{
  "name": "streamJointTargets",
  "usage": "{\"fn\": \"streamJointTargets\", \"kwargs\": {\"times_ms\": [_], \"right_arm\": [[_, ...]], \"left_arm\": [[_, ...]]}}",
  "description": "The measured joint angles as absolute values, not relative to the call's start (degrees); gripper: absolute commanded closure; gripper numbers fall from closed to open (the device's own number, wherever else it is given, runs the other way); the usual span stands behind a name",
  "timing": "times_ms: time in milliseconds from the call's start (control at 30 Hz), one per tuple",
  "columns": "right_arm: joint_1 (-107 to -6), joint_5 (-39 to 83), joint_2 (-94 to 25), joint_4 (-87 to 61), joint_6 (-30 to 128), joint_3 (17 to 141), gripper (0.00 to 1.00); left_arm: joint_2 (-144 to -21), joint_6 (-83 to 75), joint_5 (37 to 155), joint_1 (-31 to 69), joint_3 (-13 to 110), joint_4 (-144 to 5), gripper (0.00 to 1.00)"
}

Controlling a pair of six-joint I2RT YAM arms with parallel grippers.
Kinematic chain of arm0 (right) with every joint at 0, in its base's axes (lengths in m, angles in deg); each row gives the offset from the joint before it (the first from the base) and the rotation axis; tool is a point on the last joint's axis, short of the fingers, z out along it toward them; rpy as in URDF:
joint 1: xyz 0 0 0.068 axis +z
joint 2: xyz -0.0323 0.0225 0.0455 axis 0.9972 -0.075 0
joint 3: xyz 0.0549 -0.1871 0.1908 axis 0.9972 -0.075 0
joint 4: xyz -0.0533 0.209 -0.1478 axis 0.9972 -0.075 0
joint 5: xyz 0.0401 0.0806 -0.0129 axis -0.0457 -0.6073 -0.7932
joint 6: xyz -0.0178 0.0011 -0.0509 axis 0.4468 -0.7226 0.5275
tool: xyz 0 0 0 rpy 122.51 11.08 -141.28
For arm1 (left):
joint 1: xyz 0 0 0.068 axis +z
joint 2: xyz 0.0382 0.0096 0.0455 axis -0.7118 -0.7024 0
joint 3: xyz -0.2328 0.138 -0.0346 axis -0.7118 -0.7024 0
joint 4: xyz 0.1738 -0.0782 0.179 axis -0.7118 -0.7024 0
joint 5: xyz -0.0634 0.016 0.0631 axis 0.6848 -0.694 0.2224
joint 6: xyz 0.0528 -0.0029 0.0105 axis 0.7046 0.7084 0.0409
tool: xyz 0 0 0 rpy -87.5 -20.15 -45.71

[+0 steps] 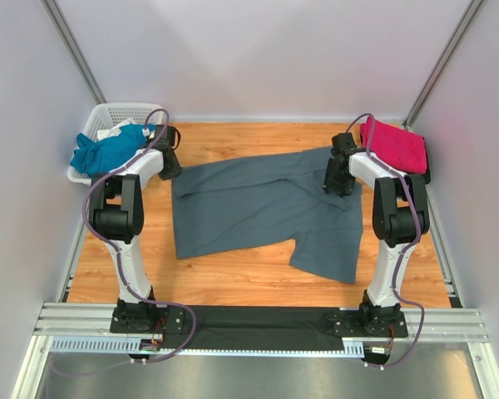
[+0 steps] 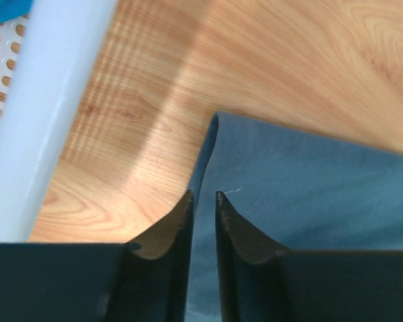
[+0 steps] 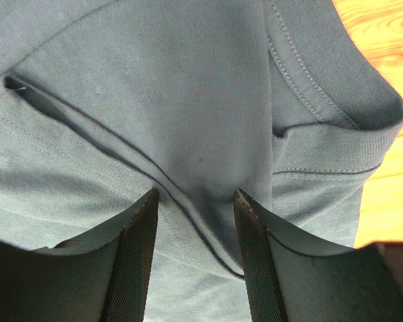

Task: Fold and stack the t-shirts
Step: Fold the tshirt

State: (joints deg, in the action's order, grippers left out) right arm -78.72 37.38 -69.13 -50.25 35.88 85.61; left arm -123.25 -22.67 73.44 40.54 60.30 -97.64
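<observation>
The big grey t-shirt (image 1: 258, 208) lies spread out in the middle of the wooden table (image 1: 233, 278). My left gripper (image 2: 203, 198) is at the shirt's far left corner, close to the white basket (image 1: 121, 108). Its two fingers are almost together, with only a thin gap, and the edge of the shirt runs right into that gap. From so close I cannot tell if I am really pinching the cloth or just sitting over it. My right gripper (image 3: 195, 194) is down on the same shirt, just beside the collar (image 3: 322, 74). Its fingers stand about half open, one on each side of a soft crease. The teal t-shirt (image 1: 108, 150) is heaped in the basket and hangs over its side. The pink t-shirt (image 1: 395, 143) lies at the far right corner of the table, behind my right arm
</observation>
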Motion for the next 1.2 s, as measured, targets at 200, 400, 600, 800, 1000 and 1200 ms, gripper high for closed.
{"fn": "streamJointTargets", "kwargs": {"times_ms": [200,400,600,800,1000,1200], "right_arm": [[-78.7,37.4,-69.1,-50.3,35.9,85.6,0.5],[-78.7,37.3,-69.1,-50.2,35.9,85.6,0.5],[-78.7,37.3,-69.1,-50.2,35.9,85.6,0.5],[-78.7,37.3,-69.1,-50.2,35.9,85.6,0.5],[-78.7,37.3,-69.1,-50.2,35.9,85.6,0.5],[-78.7,37.3,-69.1,-50.2,35.9,85.6,0.5]], "left_arm": [[-121.8,-23.5,74.6,40.3,57.7,-97.4,0.65],[-120.7,-24.8,76.3,40.2,54.9,-97.4,0.66],[-120.7,-25.8,77.2,40.2,54.8,-97.4,0.71],[-120.7,-26.2,77.1,40.2,54.8,-97.6,0.61],[-120.7,-26.7,77.0,40.1,54.1,-98.0,0.65],[-120.7,-27.3,76.8,39.8,54.1,-98.7,0.85]]}}
